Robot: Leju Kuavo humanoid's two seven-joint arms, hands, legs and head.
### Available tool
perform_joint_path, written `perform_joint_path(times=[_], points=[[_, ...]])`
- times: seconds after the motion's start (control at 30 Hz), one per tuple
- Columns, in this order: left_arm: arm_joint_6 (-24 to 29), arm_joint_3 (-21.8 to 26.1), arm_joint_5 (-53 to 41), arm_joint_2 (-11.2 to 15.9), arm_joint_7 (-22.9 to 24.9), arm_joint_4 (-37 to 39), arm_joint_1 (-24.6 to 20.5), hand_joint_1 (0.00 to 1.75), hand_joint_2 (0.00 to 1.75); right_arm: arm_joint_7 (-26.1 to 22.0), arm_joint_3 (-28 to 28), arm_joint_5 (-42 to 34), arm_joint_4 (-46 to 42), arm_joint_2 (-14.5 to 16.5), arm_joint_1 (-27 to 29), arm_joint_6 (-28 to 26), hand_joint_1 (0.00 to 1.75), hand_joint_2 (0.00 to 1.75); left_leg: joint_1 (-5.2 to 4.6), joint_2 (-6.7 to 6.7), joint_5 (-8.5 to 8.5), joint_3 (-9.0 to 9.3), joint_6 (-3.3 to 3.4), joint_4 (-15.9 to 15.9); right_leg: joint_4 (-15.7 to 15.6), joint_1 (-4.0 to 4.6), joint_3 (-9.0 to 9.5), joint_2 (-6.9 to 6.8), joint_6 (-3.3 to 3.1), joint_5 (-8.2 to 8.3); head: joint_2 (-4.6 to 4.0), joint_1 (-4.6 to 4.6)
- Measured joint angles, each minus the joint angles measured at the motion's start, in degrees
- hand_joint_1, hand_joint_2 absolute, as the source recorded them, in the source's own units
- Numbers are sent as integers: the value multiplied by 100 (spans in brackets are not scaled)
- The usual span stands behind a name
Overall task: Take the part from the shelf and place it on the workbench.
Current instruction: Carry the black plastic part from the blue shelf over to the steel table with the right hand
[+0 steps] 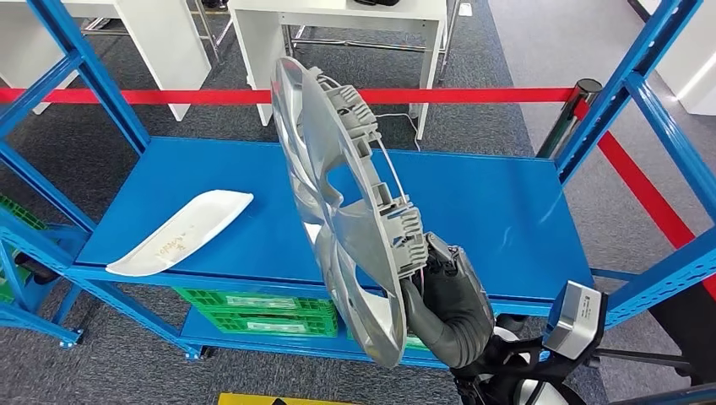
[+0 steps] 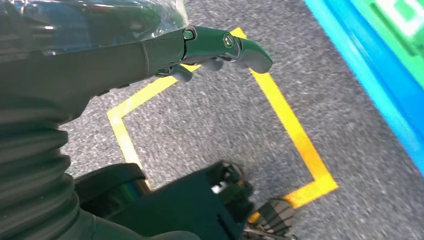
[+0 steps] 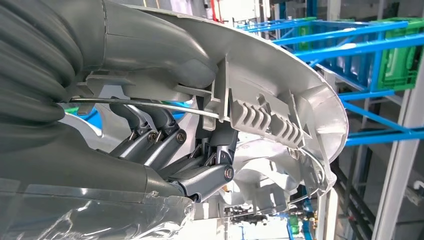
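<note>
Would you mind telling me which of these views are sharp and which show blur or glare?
Head view: sharp, evenly lit wheel cover in the right hand. Left wrist view: shelf edge smeared. Right wrist view: background washed out, plastic wrap glinting.

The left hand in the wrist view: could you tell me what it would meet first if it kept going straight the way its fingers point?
Probably the grey carpet floor. The left hand holds nothing, its fingers extended above the yellow floor tape. Nothing else shows ahead of them, though depth is unclear.
</note>
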Motion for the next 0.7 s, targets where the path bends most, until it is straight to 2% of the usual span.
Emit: perform_joint_path(times=[0.03, 0.07, 0.1, 0.17, 0.2, 0.23, 0.27, 0.3, 0.37, 0.4, 0.43, 0.5, 0.53, 0.57, 0.6, 0.67, 0.7], points=[[1, 0, 2, 1, 0, 0, 6, 0, 175, 3, -4, 0, 0, -3, 6, -6, 175, 175, 7, 7, 52, -24, 29, -23, 19, -9, -19, 2, 34, -39, 0, 1], [1, 0, 4, -1, 0, 0, 6, 0, 175, 4, -8, 0, 0, -5, 11, -14, 175, 175, 19, 17, 107, -59, 60, -45, 120, -13, -62, 5, 63, -166, 0, 13], [1, 0, 4, -3, 0, -1, 3, 0, 175, 4, -12, 0, 0, -9, 17, -21, 175, 175, 33, 28, 159, -103, 82, -61, 329, -18, -134, 7, 88, -379, 0, 27], [1, 0, 7, -5, 1, 0, 0, 0, 175, 7, -20, 0, 0, -17, 33, -38, 175, 175, 28, 43, 235, -225, 112, -44, 1017, -24, -326, 6, 136, -886, 0, 54], [1, 0, 9, -4, 4, -1, 2, 0, 175, 9, -24, 0, 1, -22, 48, -45, 175, 175, 25, 48, 273, -290, 112, -30, 1323, -27, -383, 6, 154, -1036, 0, 58], [0, 0, 11, -4, 8, 0, 3, 0, 175, 11, -27, 0, 1, -27, 63, -51, 175, 175, 23, 51, 308, -358, 109, -12, 1477, -29, -363, 6, 168, -1075, 0, 60], [-1, 0, 16, -4, 11, -1, 3, 0, 175, 14, -29, 0, 2, -31, 76, -58, 175, 175, 24, 53, 342, -425, 102, 10, 1418, -30, -243, 5, 173, -1006, 0, 62], [-1, 0, 23, -4, 14, -1, 3, 0, 175, 16, -30, 0, 2, -33, 83, -66, 175, 175, 27, 52, 369, -486, 89, 36, 1148, -30, -24, 4, 172, -871, 0, 62], [1, 0, 39, -6, 14, -2, 1, 0, 175, 19, -34, 0, 0, -34, 86, -81, 175, 175, 27, 51, 413, -595, 48, 103, 362, -23, 491, 11, 137, -685, 0, 63], [4, 0, 43, -6, 14, -2, 0, 0, 175, 19, -38, 0, -2, -34, 89, -89, 175, 175, 23, 50, 440, -634, 17, 129, 87, -12, 648, 18, 101, -649, 0, 64], [7, 0, 45, -6, 13, -2, 0, 0, 175, 19, -41, 0, -3, -36, 93, -96, 175, 175, 21, 48, 471, -665, -17, 147, -58, 3, 714, 26, 60, -651, 0, 65], [13, 0, 52, -5, 13, -3, 5, 0, 175, 19, -46, 0, -4, -38, 102, -113, 175, 175, 27, 43, 538, -702, -92, 147, -81, 21, 666, 29, -35, -600, 0, 66], [14, 0, 56, -5, 13, -4, 9, 0, 175, 19, -49, 0, -4, -38, 105, -128, 175, 175, 34, 40, 511, -727, -128, 163, -90, 15, 630, 20, -83, -560, 0, 62], [16, -1, 60, -4, 13, -6, 13, 0, 175, 20, -52, 0, -4, -38, 110, -147, 175, 175, 39, 38, 394, -768, -161, 243, -99, 4, 585, 9, -134, -509, 0, 52], [18, -1, 63, -3, 13, -7, 16, 0, 175, 20, -57, 0, -4, -38, 116, -168, 175, 175, 45, 36, 190, -831, -190, 423, -110, -9, 534, -3, -176, -455, 0, 36], [21, -2, 73, -1, 13, -9, 17, 0, 175, 21, -69, 0, -4, -38, 137, -196, 175, 175, 58, 36, -338, -1001, -231, 1077, -106, -4, 415, -18, -217, -361, 0, 2], [22, -2, 79, 0, 13, -10, 17, 0, 175, 21, -74, 0, -4, -38, 151, -204, 175, 175, 62, 36, -508, -1060, -240, 1410, -99, 2, 351, -25, -222, -317, 0, -7]])
